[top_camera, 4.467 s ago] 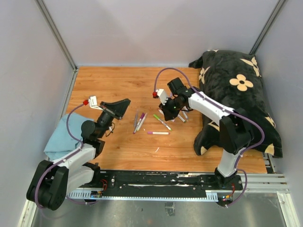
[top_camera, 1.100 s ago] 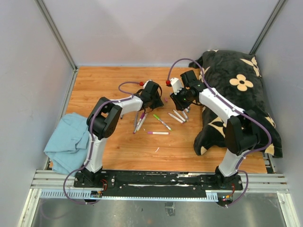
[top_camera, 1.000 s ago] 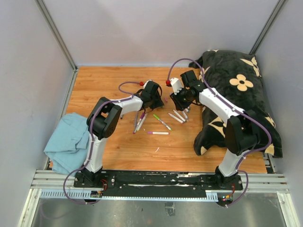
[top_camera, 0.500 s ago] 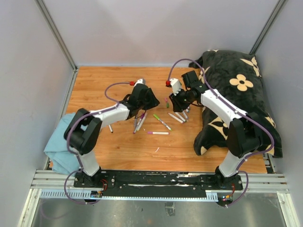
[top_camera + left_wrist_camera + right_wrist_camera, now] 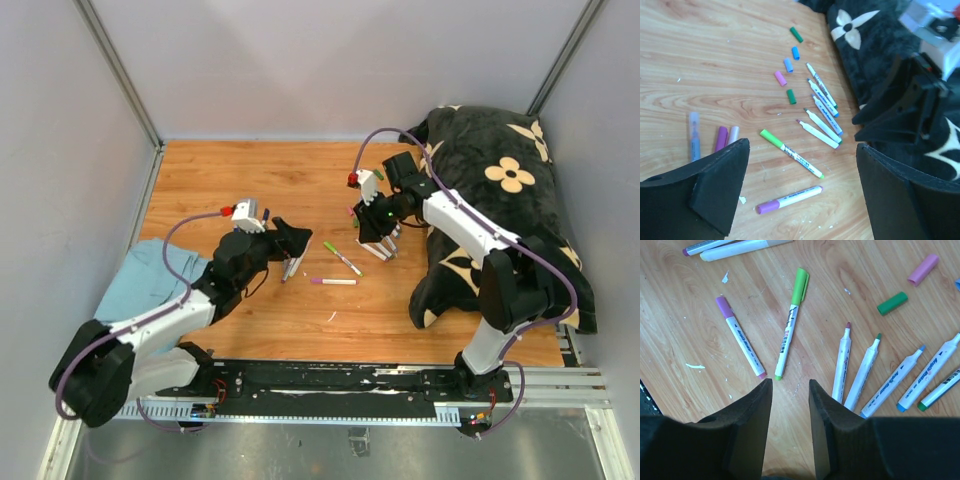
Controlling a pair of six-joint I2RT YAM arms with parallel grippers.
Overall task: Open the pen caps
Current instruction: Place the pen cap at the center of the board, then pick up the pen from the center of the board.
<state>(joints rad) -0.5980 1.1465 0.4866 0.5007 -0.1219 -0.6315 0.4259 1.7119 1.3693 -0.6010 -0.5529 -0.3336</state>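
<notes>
Several loose pen caps lie in a line on the wood: green point(image 5: 796, 34), blue point(image 5: 795, 52), light blue point(image 5: 788, 64), pink point(image 5: 780, 78) and green point(image 5: 791, 96). Beside them several uncapped white pens point(image 5: 822, 122) lie side by side. A green-capped pen point(image 5: 790, 153) and a purple-capped pen point(image 5: 789, 199) lie below my left gripper point(image 5: 802, 152), which stands wide open and empty. My right gripper point(image 5: 790, 383) hovers low over the wood between the green-capped pen point(image 5: 792, 322) and the uncapped pens point(image 5: 842, 362). Its jaws are narrowly open with nothing between them.
Three more capped pens point(image 5: 721, 138) lie to the left of my left gripper. A black flowered cushion point(image 5: 500, 190) fills the right side, close behind the right arm. A blue cloth point(image 5: 130, 285) lies at the near left under the left arm. Grey walls enclose the table.
My left arm has pulled back from beside the right gripper toward the near left, and its jaws have opened wide. The right gripper has dropped slightly toward the row of uncapped pens.
</notes>
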